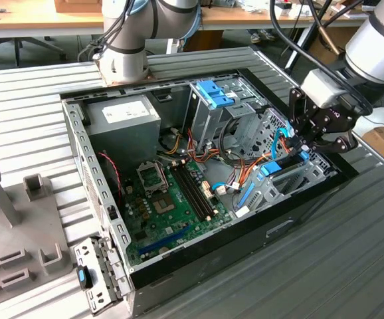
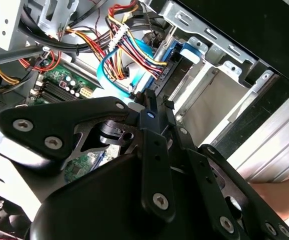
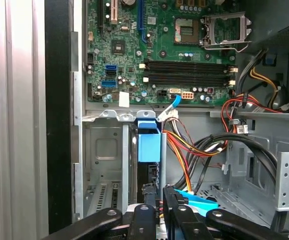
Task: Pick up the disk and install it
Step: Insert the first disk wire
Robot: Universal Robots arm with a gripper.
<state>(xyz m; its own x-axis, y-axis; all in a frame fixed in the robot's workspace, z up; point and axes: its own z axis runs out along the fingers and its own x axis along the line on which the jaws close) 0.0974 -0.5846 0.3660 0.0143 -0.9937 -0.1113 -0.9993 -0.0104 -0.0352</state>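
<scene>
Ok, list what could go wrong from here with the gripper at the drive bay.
1. Snagging: the light blue flat cable and the orange-and-yellow wire bundle lie right beside the gripper, so a move could well catch or pinch them.
2. Jamming: the blue rail sits in a narrow slot of the metal bay; a slight tilt might wedge it.

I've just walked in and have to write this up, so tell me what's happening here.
A robot arm is working inside an open computer case. Its hand is down at the drive bay on the exterior view's right. In the first wrist view, what looks like the disk stands on edge in that bay, with a blue plastic piece at its end, right by the hand. Whether it is fully seated cannot be told.
</scene>
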